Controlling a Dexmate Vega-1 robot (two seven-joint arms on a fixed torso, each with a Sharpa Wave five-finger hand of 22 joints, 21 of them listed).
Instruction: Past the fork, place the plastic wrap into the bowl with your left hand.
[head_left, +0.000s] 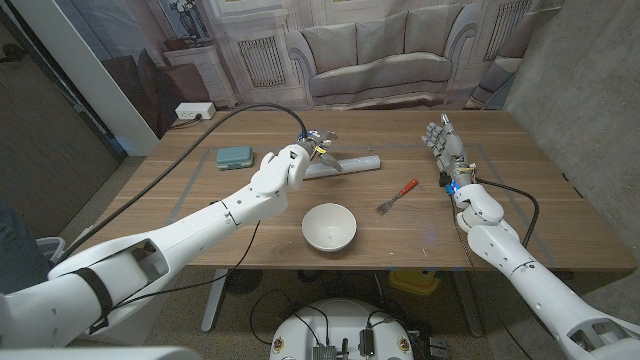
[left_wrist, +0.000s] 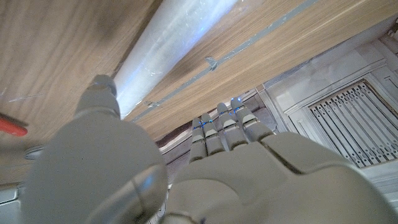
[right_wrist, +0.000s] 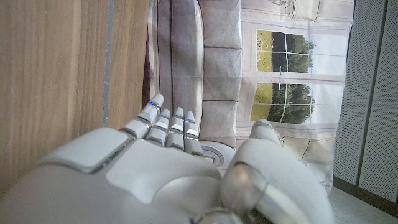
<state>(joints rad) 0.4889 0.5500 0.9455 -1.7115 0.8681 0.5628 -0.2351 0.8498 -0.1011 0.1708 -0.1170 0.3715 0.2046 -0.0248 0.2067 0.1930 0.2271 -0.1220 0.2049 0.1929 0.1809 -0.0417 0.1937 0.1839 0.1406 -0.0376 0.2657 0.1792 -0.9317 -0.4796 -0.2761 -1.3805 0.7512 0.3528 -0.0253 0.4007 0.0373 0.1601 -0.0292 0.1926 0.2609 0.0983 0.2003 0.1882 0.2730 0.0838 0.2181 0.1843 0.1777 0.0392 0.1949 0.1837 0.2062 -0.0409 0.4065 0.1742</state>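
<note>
Reaching step: the left hand (head_left: 283, 168) hovers open-fingered over the clear plastic wrap roll (head_left: 350, 162), not gripping. Next, close the fingers (left_wrist: 219, 130) around it. The right hand (head_left: 443, 140) waits, fingers extended.

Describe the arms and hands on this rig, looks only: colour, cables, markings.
Both arms are glossy white rounded shells with dark bands at the joints. The left hand and right hand are pale grey and jointed; thin blue marks ring the fingers in both wrist views. A black cable loops over the table to the left hand; another runs along the right forearm, with a small blue and red fitting at that wrist.
</note>
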